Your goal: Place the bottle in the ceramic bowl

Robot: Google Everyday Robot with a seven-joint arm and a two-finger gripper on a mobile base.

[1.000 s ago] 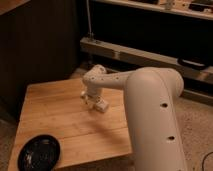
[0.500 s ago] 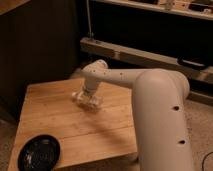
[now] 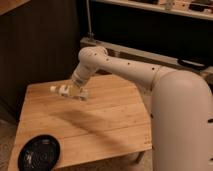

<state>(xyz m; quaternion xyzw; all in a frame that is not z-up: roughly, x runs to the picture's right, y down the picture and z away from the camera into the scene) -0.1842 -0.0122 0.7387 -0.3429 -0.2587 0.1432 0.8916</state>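
Observation:
The bottle (image 3: pixel 58 90) is small and pale cream-white. It lies sideways in my gripper (image 3: pixel 70 92), with its cap end sticking out to the left. The gripper is shut on the bottle and holds it above the left-centre of the wooden table (image 3: pixel 110 125); a shadow falls on the boards below it. The ceramic bowl (image 3: pixel 40 153) is a shallow glossy black dish at the table's front left corner, down and to the left of the gripper, with nothing in it. My white arm (image 3: pixel 130 70) reaches in from the right.
A dark wall panel (image 3: pixel 35 45) stands behind the table on the left. A dark shelf unit with a metal rail (image 3: pixel 150 50) runs along the back right. My large white arm body (image 3: pixel 182 125) fills the right side. The table's front edge (image 3: pixel 100 152) is close to the bowl.
My gripper has moved left and well up across the table, carrying the bottle with it. The bowl has stayed in place.

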